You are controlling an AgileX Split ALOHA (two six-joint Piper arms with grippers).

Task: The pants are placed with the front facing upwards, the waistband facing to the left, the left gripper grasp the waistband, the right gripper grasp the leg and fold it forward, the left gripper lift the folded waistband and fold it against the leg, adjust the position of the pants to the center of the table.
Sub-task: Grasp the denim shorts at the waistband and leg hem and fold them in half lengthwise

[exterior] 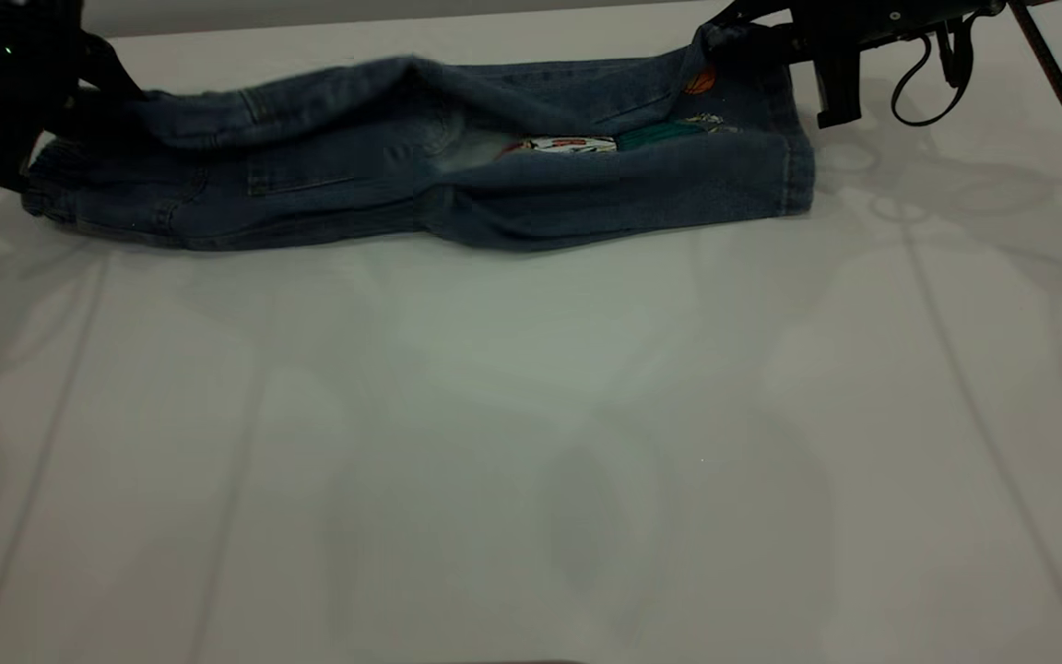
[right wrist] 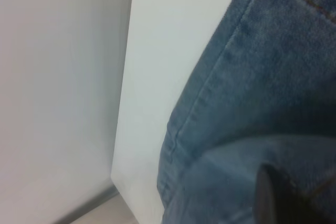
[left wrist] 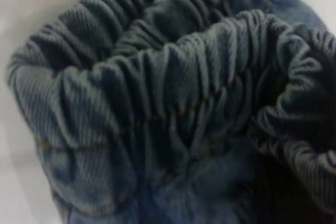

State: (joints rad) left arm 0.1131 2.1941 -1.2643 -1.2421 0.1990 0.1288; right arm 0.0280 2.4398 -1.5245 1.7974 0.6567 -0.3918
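Observation:
The blue denim pants (exterior: 420, 175) lie lengthwise near the far edge of the white table (exterior: 531, 443), with their far half raised and rolling over toward the front. My left gripper (exterior: 93, 97) is at the left end, shut on the ruched waistband (left wrist: 173, 93), which fills the left wrist view. At the right end my right gripper (exterior: 723, 39) is shut on the cuff of the leg (exterior: 669, 88), held above the table. The leg's reverse face shows an orange basketball (exterior: 700, 81) and a cartoon print (exterior: 568, 145). One dark finger (right wrist: 278, 198) presses on the leg (right wrist: 273, 77).
The table's far edge (exterior: 402, 23) runs just behind the pants, and the right wrist view shows the table edge (right wrist: 123, 103) next to the cuff. A black cable loop (exterior: 932, 88) hangs from the right arm. White tabletop stretches in front of the pants.

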